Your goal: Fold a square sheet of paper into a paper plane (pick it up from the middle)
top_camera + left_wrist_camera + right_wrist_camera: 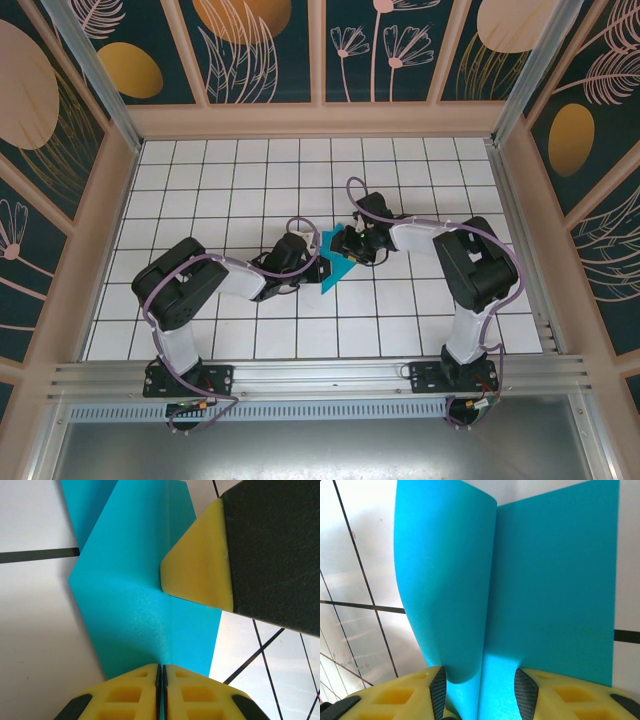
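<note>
The square sheet of paper (334, 264) is a creased teal shape held just above the middle of the white grid table. My left gripper (317, 266) comes at it from the left and is shut on its near edge, right at a crease (162, 667). In the left wrist view the paper (130, 605) spreads away from the jaws, bent along that fold. My right gripper (349, 246) reaches in from the right. Its jaws (480, 680) stand apart with the folded paper (545, 580) between them, one loose flap curling against the left pad. One of its fingertips (200, 565) rests on the sheet.
The white grid table (250, 180) is walled by a patterned enclosure. A metal rail (320, 378) runs along the near edge by both arm bases. Both forearms meet close together at the table's middle.
</note>
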